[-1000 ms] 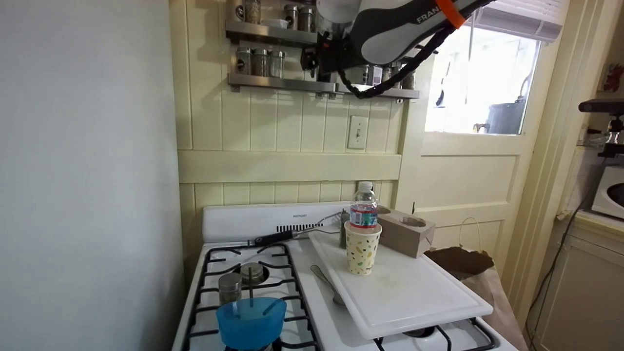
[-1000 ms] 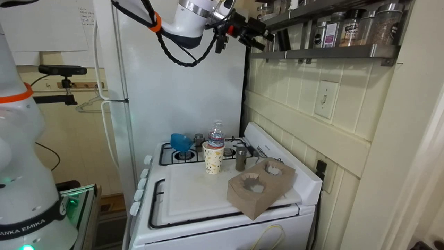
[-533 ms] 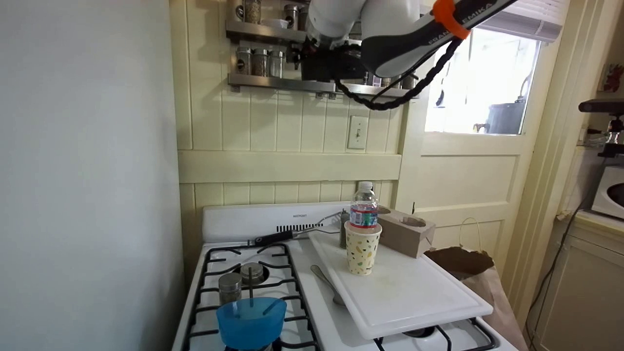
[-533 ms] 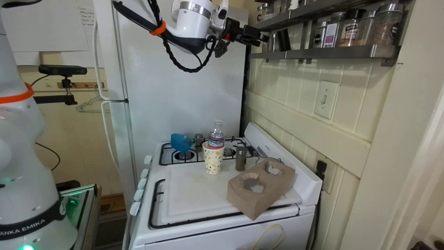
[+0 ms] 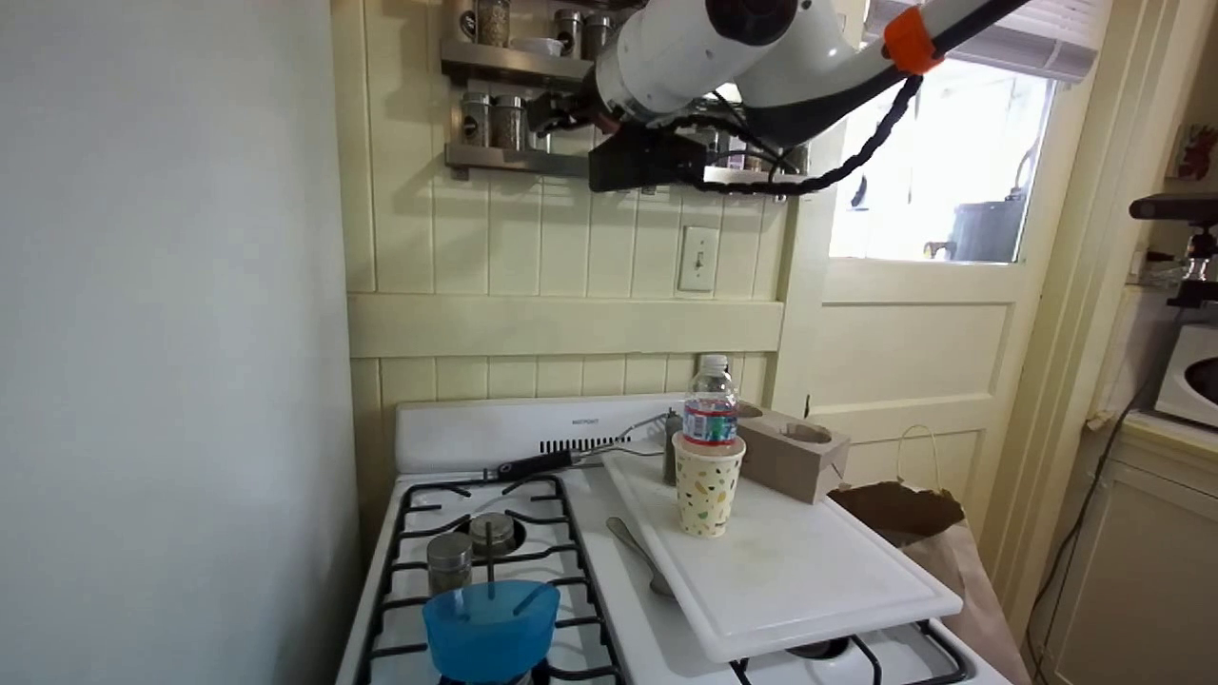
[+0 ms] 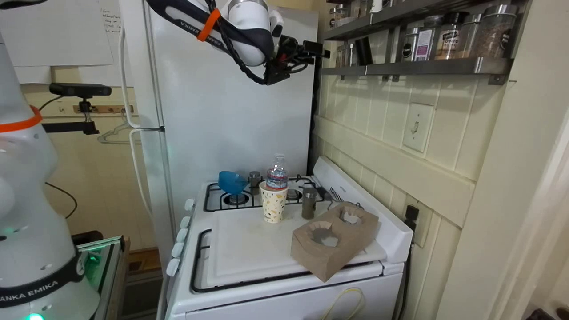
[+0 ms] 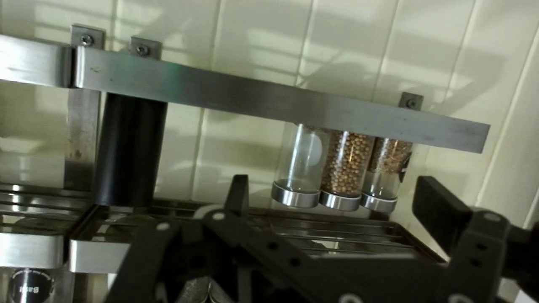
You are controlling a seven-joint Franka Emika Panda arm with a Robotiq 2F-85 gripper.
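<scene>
My gripper (image 7: 337, 198) is open, with nothing held between its fingers. Beyond the gap, in the wrist view, three lidded glass jars appear upside down on a metal shelf (image 7: 261, 97): a clear, seemingly empty jar (image 7: 300, 164), a jar of round tan seeds (image 7: 348, 164) and a jar of brown flakes (image 7: 389, 162). No contact with them is visible. A black cylinder (image 7: 130, 147) stands farther along that shelf. In both exterior views the gripper (image 5: 552, 114) (image 6: 318, 50) is up at the height of the lower spice shelf (image 5: 533, 164), partly covering a jar there.
Below is a white stove with a cutting board (image 5: 790, 580). On it are a patterned cup (image 6: 273, 206) with a water bottle (image 6: 278, 173) in it, a cardboard holder (image 6: 333, 240) and a spice jar (image 6: 309, 203). A blue bowl (image 5: 490, 628) sits over a burner; a refrigerator (image 6: 235, 115) stands beside.
The arm's wrist has turned and the gripper has swung toward the refrigerator side and drawn back slightly from the shelf. Things on the stove have not moved.
</scene>
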